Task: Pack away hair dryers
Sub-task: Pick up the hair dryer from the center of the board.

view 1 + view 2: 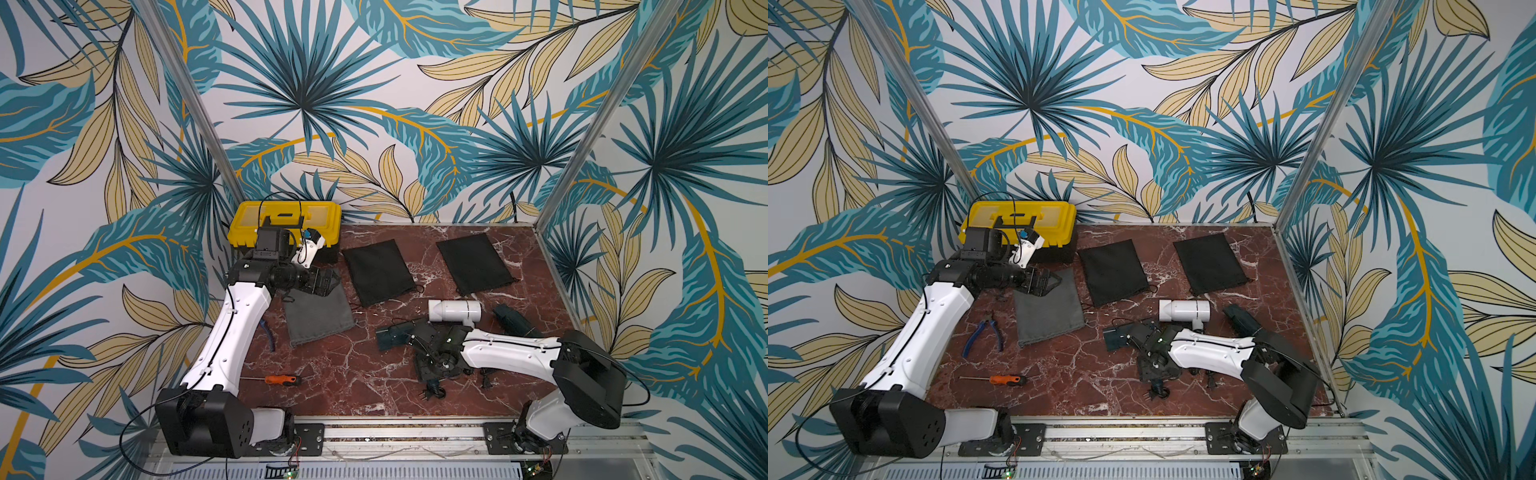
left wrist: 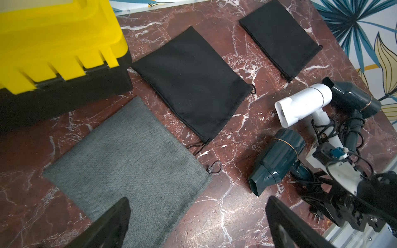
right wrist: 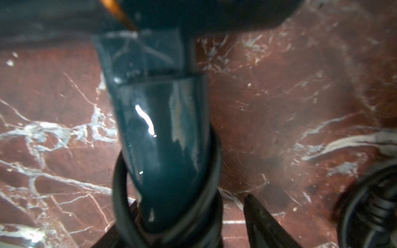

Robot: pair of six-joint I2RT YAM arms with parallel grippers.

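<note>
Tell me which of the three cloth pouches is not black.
The grey pouch, the one closest to the left gripper, with a coarse weave. The middle pouch and the far pouch are both black.

**Operator:** Where do the pouches lie on the red marble-patterned worktop [image 1: 374, 395]?

**Technician:** The grey woven drawstring pouch [image 1: 318, 316] lies just before the yellow-lidded plastic toolbox [image 1: 286, 224], which stands in the rear left corner. To the right come the middle black cloth drawstring pouch [image 1: 378, 272], then the right black cloth drawstring pouch [image 1: 473, 264], set apart from it.

**Operator:** And the hair dryers?

**Technician:** The white plastic hair dryer [image 1: 455, 311] lies before the right black pouch. The left dark teal plastic hair dryer [image 1: 388, 337] lies before it and to its left. The right dark teal plastic hair dryer [image 1: 509, 318] lies beside it on the right.

**Operator:** Hand tools?

**Technician:** The blue-handled metal pliers [image 1: 984, 332] lie left of the grey pouch. The orange-handled steel screwdriver [image 1: 282, 380] lies before that pouch.
</note>
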